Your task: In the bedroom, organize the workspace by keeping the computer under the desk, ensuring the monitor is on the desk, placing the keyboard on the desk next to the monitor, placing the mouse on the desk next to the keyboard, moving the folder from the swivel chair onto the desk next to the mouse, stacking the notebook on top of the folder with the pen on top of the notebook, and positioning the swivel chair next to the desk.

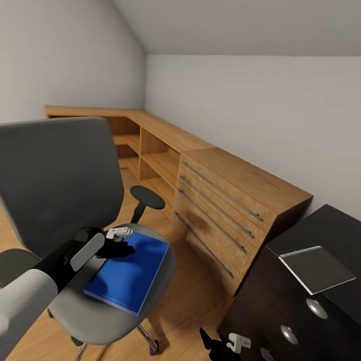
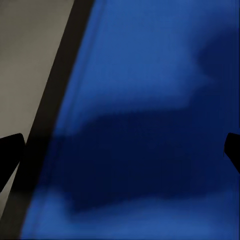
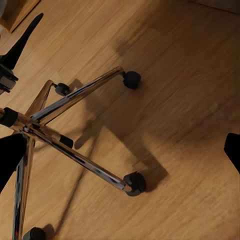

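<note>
Folder (image 1: 129, 275): flat on the swivel chair (image 1: 45, 181) seat, its long edge running toward 1 o'clock, well apart from the bench (image 1: 335, 241) at 3 o'clock.
Risk: my guess is the thin folder skids over the upholstery, or the castored chair rolls under a push.
Left tool (image 1: 118, 240): fingers spread wide over the folder's far-left part; contact unclear, nothing clamped.
Right tool (image 1: 213, 343): low beside the bench drawers, fingers apart, empty.

The swivel chair (image 1: 75, 298) seat carries one thing — the folder (image 1: 129, 275).
</note>
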Controlling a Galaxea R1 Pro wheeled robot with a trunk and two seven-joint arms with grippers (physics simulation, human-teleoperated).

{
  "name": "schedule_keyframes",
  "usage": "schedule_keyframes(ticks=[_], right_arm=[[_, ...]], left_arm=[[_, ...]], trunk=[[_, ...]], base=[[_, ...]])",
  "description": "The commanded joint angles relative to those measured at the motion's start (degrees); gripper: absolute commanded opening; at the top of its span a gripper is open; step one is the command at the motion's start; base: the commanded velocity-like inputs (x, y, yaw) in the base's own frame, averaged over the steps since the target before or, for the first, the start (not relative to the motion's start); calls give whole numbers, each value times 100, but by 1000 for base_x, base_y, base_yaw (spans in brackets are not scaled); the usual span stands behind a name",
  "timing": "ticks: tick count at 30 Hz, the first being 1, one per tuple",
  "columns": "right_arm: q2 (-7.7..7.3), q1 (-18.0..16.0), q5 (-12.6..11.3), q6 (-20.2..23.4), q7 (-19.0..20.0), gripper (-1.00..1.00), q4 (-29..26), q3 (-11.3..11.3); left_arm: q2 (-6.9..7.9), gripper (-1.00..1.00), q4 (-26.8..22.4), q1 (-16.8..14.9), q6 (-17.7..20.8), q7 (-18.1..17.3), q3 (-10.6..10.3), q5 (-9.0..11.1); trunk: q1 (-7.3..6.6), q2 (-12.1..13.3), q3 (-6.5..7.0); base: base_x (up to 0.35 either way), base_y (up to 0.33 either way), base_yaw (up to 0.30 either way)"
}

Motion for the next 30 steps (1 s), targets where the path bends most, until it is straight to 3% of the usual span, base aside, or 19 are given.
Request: schedule_keyframes(ticks=[1, 30], right_arm=[[-4, -6, -60, -28, 11, 100, 6, 47], [-6, -6, -61, -24, 15, 100, 6, 47]], left_arm=[[7, 100, -8, -4, 8, 53, -26, 63], [7, 100, -8, -4, 9, 53, -26, 56]], trunk=[[-1, -2, -2], [-1, -2, 84]], base=[[0, 0, -85], [0, 0, -75]])
